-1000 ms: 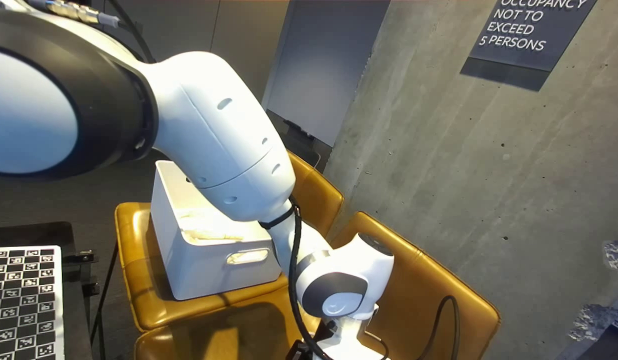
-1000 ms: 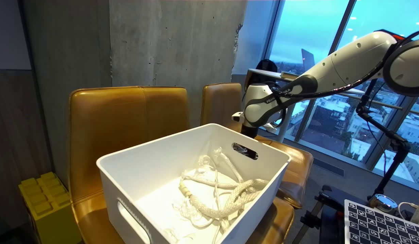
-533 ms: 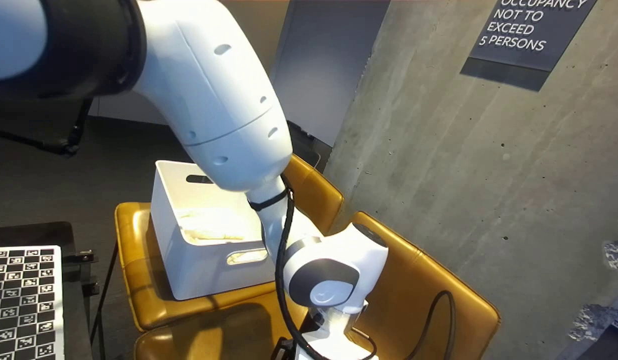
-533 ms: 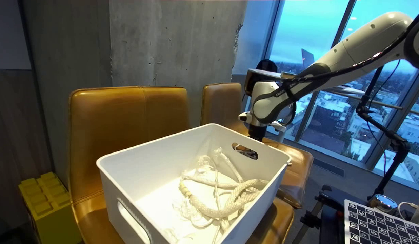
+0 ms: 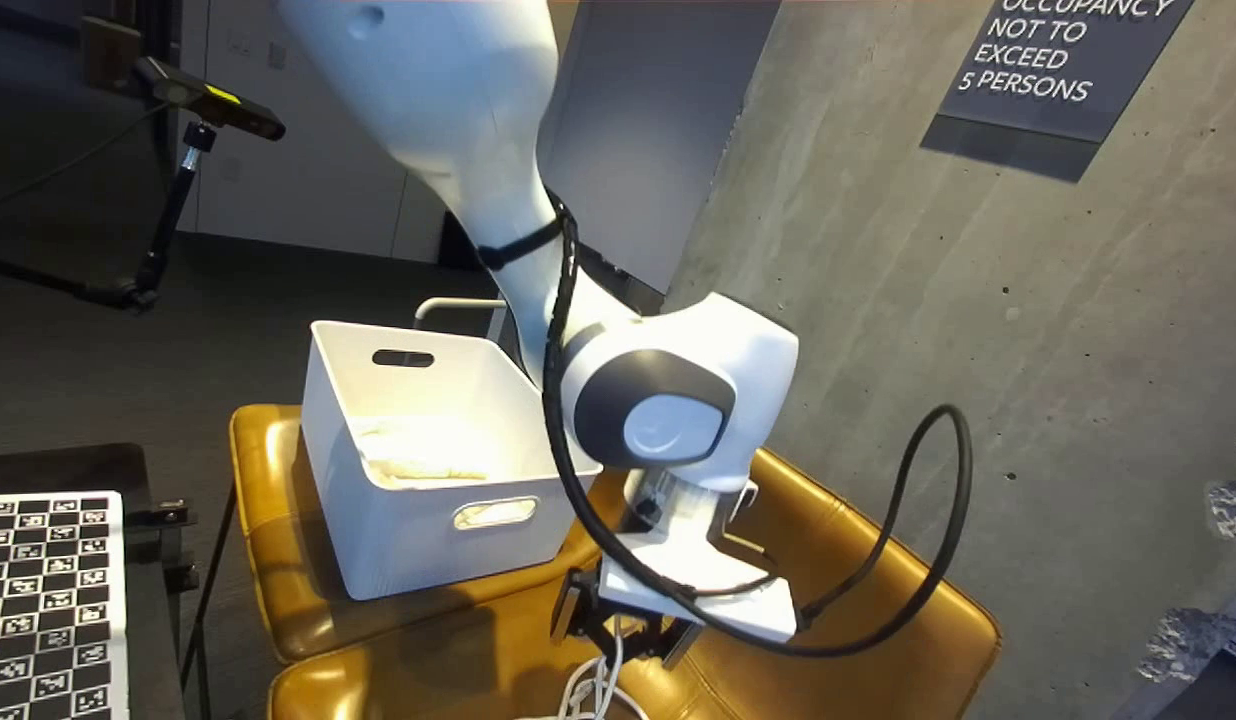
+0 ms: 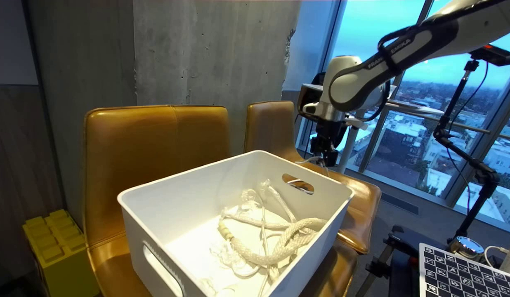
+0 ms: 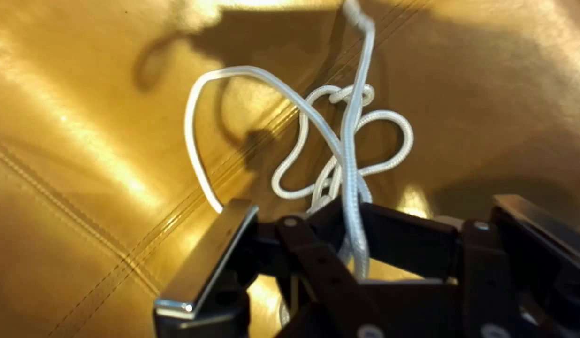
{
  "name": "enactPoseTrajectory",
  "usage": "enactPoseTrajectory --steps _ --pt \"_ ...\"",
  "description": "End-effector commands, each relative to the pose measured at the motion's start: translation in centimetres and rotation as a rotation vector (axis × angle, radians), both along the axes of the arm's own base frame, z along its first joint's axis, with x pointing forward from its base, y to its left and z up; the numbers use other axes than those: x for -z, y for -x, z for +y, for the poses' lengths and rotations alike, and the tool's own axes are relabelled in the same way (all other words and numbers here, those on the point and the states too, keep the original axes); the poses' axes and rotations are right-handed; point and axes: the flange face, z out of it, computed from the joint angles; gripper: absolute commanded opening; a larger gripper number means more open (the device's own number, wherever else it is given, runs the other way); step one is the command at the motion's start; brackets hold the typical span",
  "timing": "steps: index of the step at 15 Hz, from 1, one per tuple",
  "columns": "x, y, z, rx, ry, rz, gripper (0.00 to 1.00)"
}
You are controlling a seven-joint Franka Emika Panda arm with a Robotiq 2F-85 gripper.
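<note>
- Concrete wall (image 5: 878,300) behind, tan chair (image 7: 482,98) underneath.
- Our gripper (image 7: 356,216) looks pressed together, pinching white cord (image 7: 349,164) over the chair; its loops trail below.
- We'd call this the lift; next move calls for steady pinch, more height, slack off the chair.

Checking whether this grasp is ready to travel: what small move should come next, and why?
Probably a short lift straight up: the pincer is shut on the white cord, whose lower loops seem to rest on the chair seat, so raising it should show whether the grip holds.
</note>
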Motion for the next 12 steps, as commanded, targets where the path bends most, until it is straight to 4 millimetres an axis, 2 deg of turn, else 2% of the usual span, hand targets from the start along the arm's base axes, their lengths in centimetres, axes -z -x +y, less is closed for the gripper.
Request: enactPoseTrajectory --steps 1,4,6,9,12 --pt "-7.8 2.3 3.1 -0.037 0.028 -0.068 0.0" --pt "-14.3 3.0 6.3 -0.069 0.041 -0.145 0.0" --pt "-18.5 3.5 9.3 -0.096 0.046 -0.196 0.0" --pt "-23.9 4.4 15.0 -0.136 0.047 -0.265 0.0" --pt "-27.7 6.1 22.1 -0.188 0.054 -0.303 0.0"
